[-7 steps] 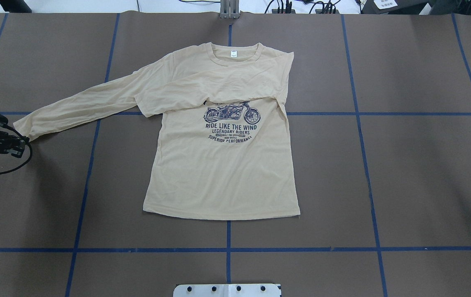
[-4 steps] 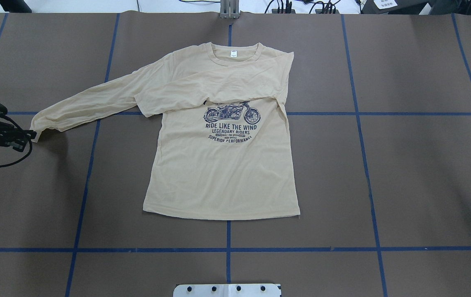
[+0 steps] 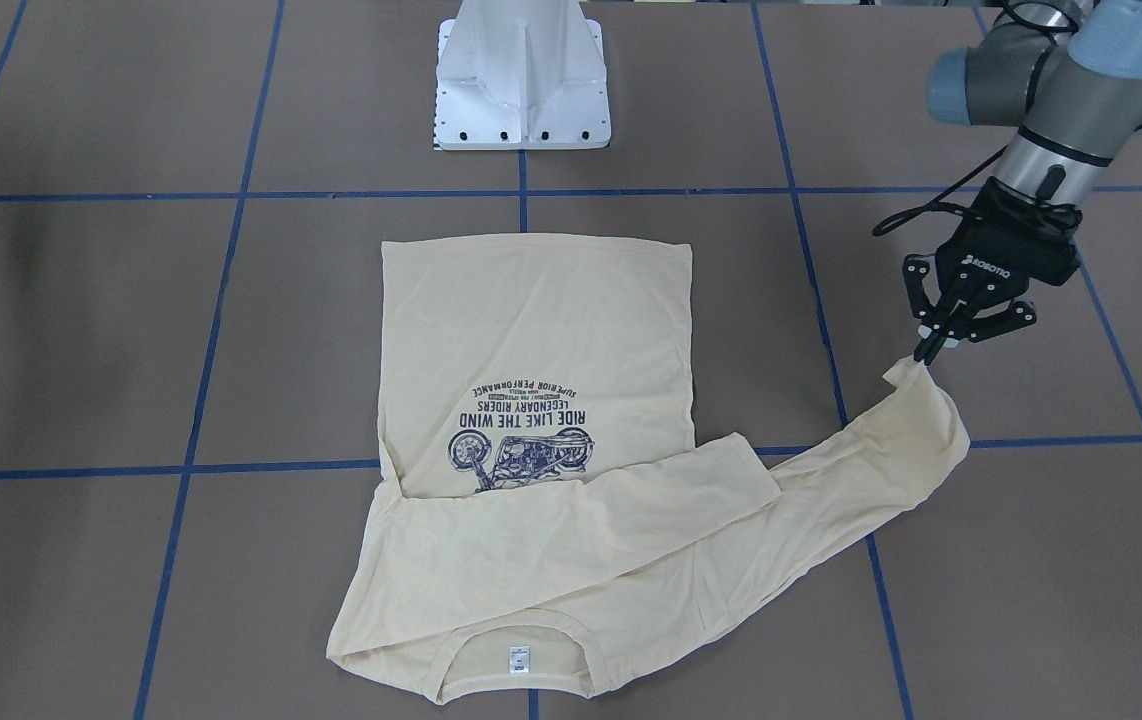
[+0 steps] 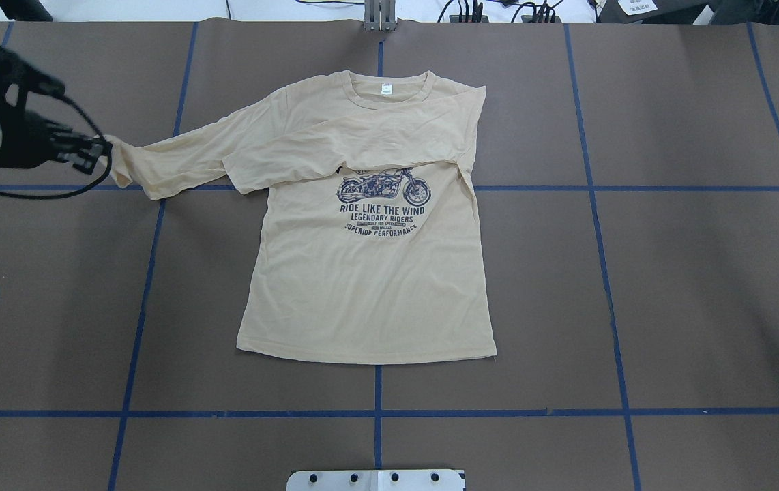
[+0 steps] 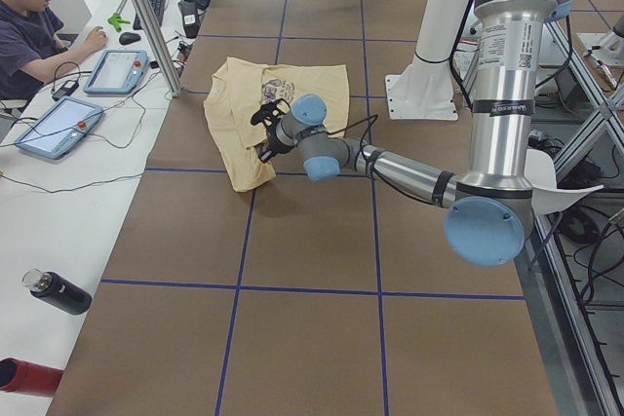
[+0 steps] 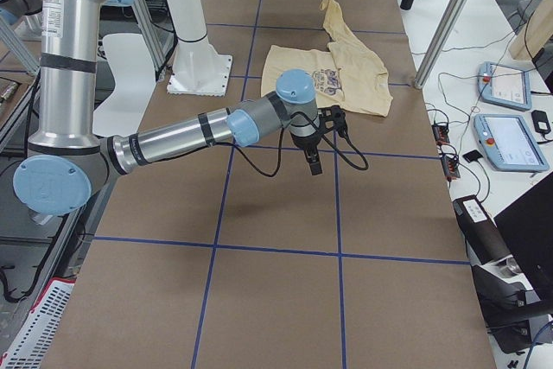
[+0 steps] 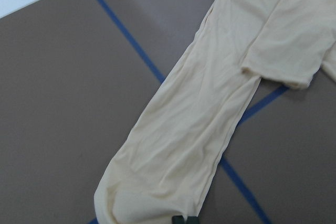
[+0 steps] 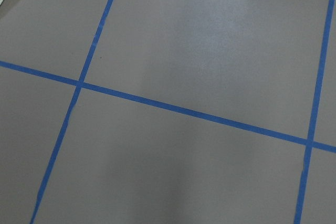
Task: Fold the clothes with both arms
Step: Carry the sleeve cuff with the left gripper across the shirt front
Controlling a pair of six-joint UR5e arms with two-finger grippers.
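The cream-yellow T-shirt (image 4: 362, 293) lies flat, print side up, in the table's middle, neck label at the far side; it also shows in the front-facing view (image 3: 531, 320). One sleeve (image 4: 335, 153) is folded across the chest. My left gripper (image 4: 99, 146) is shut on the cuff of the other sleeve (image 4: 157, 167) and holds it lifted above the table, left of the shirt body. It shows in the front-facing view (image 3: 926, 355) and the sleeve hangs in the left wrist view (image 7: 178, 150). My right gripper (image 6: 311, 162) hovers over bare table; I cannot tell its state.
The white pedestal base (image 3: 521, 90) stands at the robot's side of the table. Blue tape lines (image 4: 376, 412) grid the brown surface. An operator (image 5: 34, 17) sits with tablets past the far edge, and bottles (image 5: 54, 291) lie beside the table.
My left gripper has risen and moved toward the far side and to the right, carrying the sleeve cuff with it; the sleeve now bunches closer to the shirt body.
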